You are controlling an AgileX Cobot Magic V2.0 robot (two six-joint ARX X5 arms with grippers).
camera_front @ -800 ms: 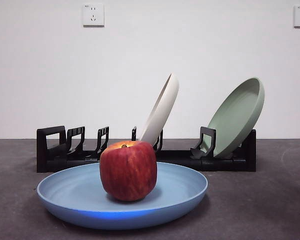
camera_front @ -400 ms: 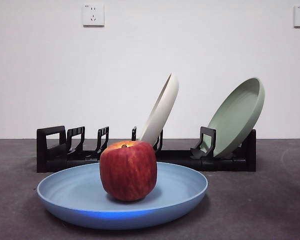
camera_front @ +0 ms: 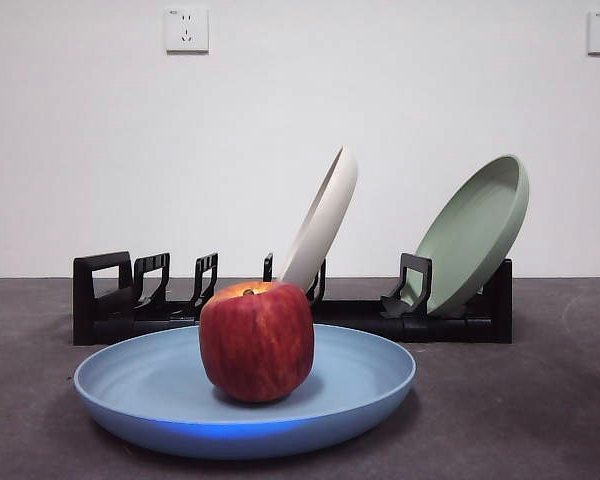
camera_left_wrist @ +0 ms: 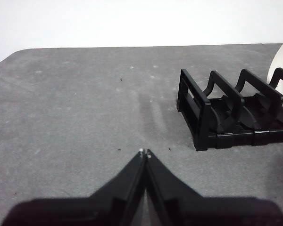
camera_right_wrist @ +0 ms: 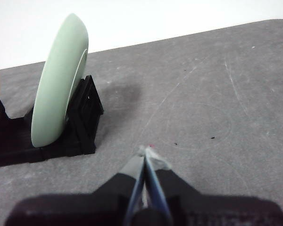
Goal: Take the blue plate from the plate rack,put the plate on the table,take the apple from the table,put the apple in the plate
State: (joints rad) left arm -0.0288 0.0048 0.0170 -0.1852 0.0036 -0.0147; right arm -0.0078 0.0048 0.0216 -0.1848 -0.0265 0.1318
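Dark grey table (camera_front: pixel 540 400) carries blue plate (camera_front: pixel 360 385) and plate rack (camera_front: pixel 110 305)

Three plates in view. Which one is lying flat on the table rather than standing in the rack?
The blue plate. It lies flat on the table holding the apple, while the cream plate and green plate lean upright in the rack.

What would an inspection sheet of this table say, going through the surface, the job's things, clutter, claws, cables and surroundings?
Surface: dark grey table, faint scuffs.
Job's things: apple sits upright in the blue plate, which lies flat in front of the plate rack.
Clutter: cream-white plate and pale green plate lean in the rack.
Claws: left claw shut, empty, near the rack's end; right claw shut, empty, beside the green plate's end.
Cables: nothing seen.
Surroundings: white wall, two sockets.
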